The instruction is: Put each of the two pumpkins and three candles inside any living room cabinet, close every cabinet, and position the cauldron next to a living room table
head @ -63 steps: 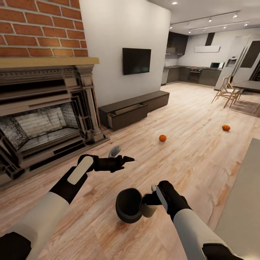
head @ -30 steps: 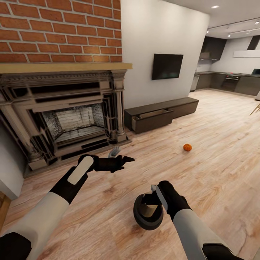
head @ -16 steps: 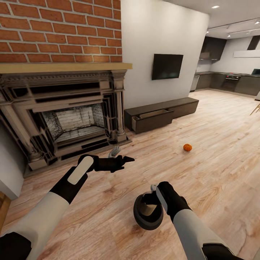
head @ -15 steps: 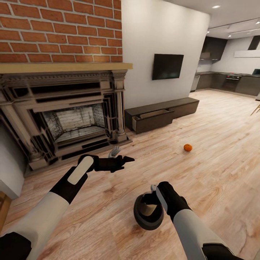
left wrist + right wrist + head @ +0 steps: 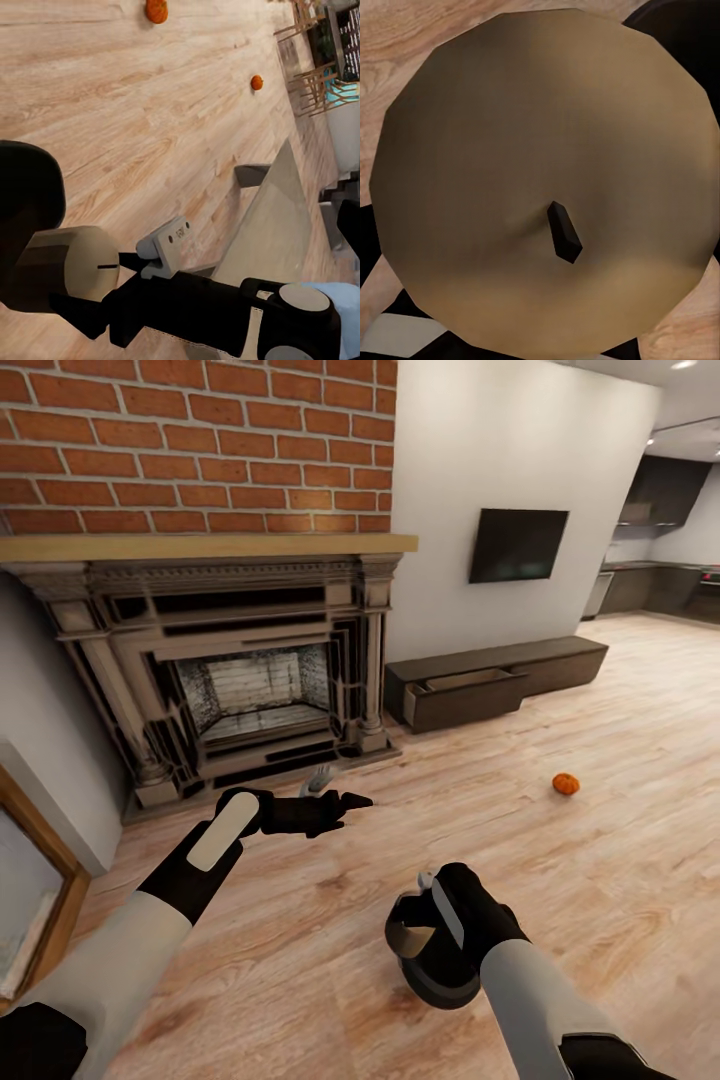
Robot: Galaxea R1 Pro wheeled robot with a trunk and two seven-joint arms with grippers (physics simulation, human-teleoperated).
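My right gripper [image 5: 412, 923] is shut on a tan candle [image 5: 404, 939] low over the floor. The candle's top and dark wick [image 5: 564, 232] face the right wrist camera. The black cauldron [image 5: 437, 978] stands on the floor right under that hand, and its dark body [image 5: 26, 191] sits beside the candle [image 5: 71, 266]. My left gripper [image 5: 338, 790] hangs open and holds nothing, in front of the fireplace. An orange pumpkin [image 5: 566, 784] lies on the floor to the right. Two pumpkins [image 5: 156, 10] [image 5: 256, 82] lie apart on the planks. The long dark cabinet [image 5: 560, 658] stands along the white wall, one drawer [image 5: 466, 698] pulled out.
A stone fireplace [image 5: 260, 690] under a brick wall rises ahead on the left. A TV [image 5: 518, 545] hangs above the cabinet. A wood-framed glass door is set in the wall at the near left. Wooden chairs [image 5: 311, 52] and a grey rug [image 5: 277, 225] lie beyond the pumpkins.
The camera has swung left, so fireplace, cabinet and pumpkin sit further right in the picture. Both arms keep their pose. The cauldron now lies more to the right under my right hand.
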